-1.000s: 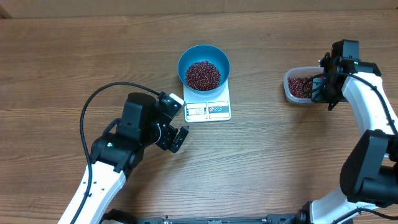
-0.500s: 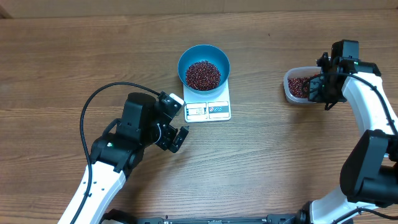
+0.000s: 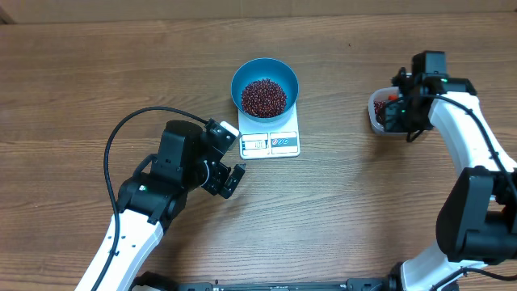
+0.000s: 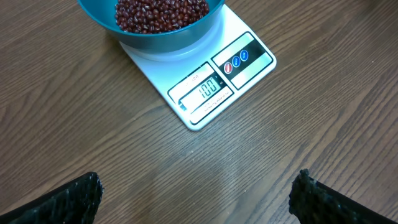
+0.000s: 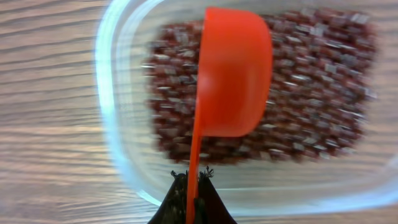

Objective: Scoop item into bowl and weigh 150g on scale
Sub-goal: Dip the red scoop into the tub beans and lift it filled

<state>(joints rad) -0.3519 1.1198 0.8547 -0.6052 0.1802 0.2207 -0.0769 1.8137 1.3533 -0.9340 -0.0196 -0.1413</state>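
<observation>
Grained wooden table [image 3: 363,202]; right gripper [image 5: 189,198] clamps a rounded orange scoop [image 5: 236,74] (left gripper [image 4: 198,196] gapes) above beans [image 5: 311,112].

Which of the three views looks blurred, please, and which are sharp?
Right wrist view: the beans and clear tub are smeared, the orange scoop soft-edged. Left wrist view: sharp, the scale and its display crisp. Overhead view: sharp, evenly lit, no strong glare.
</observation>
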